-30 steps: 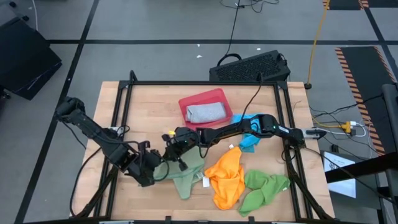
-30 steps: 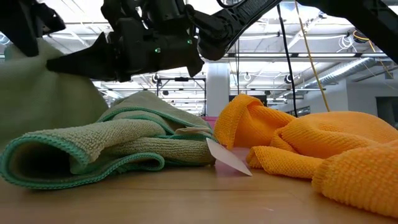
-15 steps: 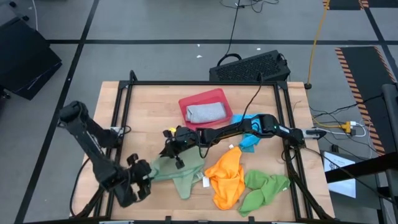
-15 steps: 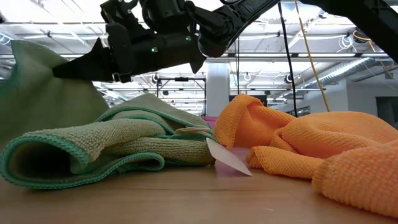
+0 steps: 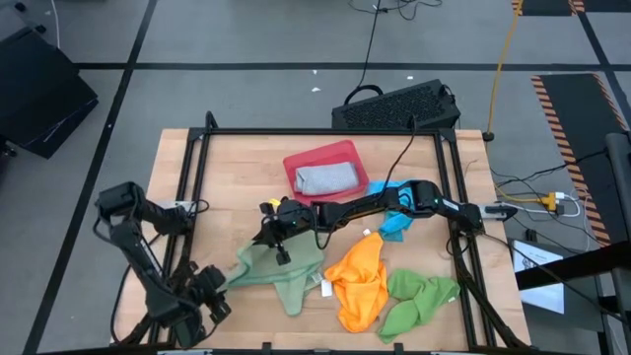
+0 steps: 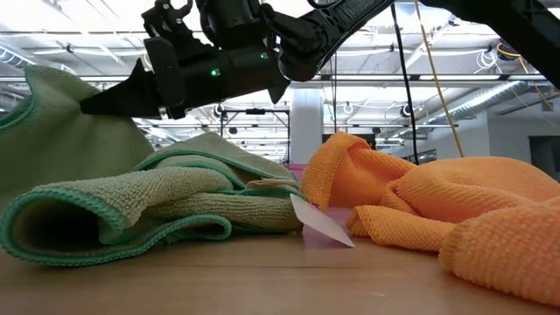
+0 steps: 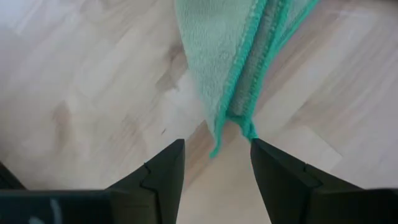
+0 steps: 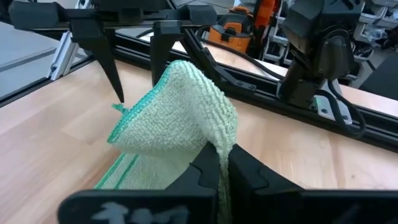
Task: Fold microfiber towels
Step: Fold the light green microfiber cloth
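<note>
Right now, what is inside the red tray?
The red tray holds one folded grey-blue towel, lying flat and filling most of it. Whether anything lies beneath that towel cannot be seen, because the cloth covers the tray floor.

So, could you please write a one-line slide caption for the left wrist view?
Left gripper with jaws open, just short of the sage green towel corner lying on the wooden table.

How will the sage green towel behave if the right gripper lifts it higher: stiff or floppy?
Probably floppy: the sage green towel droops in folds from the right gripper, which is shut on it. Likely light, since one pinched fold holds a raised corner up in the low view. It may drag rather than slide freely, given its nubby pile and the table's bare wood.
</note>
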